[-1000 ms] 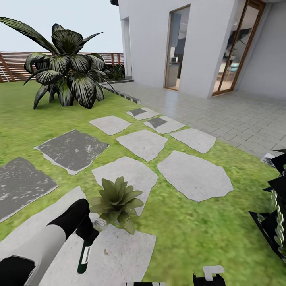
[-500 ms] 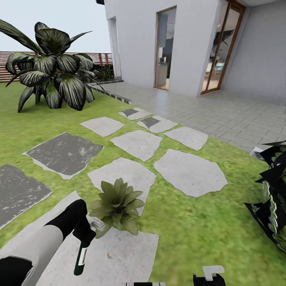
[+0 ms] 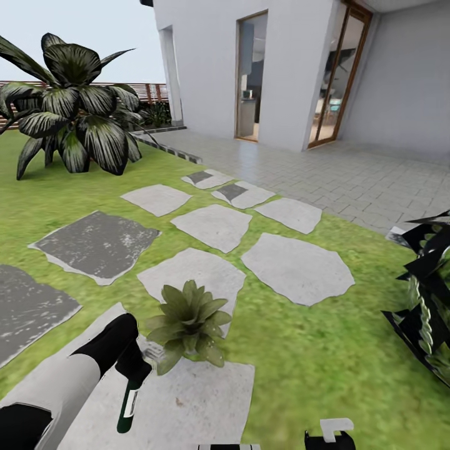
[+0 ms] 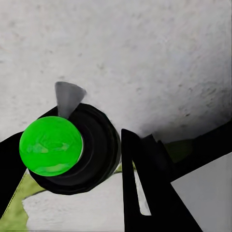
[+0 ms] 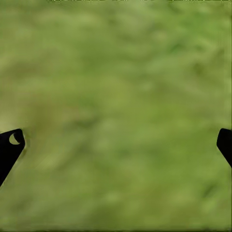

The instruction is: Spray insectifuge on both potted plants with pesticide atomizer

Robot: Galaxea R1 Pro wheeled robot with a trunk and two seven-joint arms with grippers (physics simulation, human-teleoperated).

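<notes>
In the head view's lower left, the left arm, white forearm with a black wrist, reaches forward and down over a pale grey stepping stone [image 3: 187, 400]. Its left gripper [image 3: 134, 369] has its fingers closed around the pesticide atomizer [image 3: 129, 403], a dark green slim bottle hanging downward with a white label whose writing is too small to read. In the left wrist view the atomizer's round bright green end [image 4: 50, 146] sits in a black ring between the black fingers [image 4: 145, 188], above the grey stone. Just beside the gripper, right of it, stands one potted plant [image 3: 187, 322], a low rosette of pointed green leaves at the stone's edge on the green lawn [image 3: 300, 356]. A big dark broad-leaved shrub [image 3: 75, 112] stands upper left. In the right wrist view the right gripper [image 5: 116, 142] hangs spread wide above blurred grass, holding nothing.
</notes>
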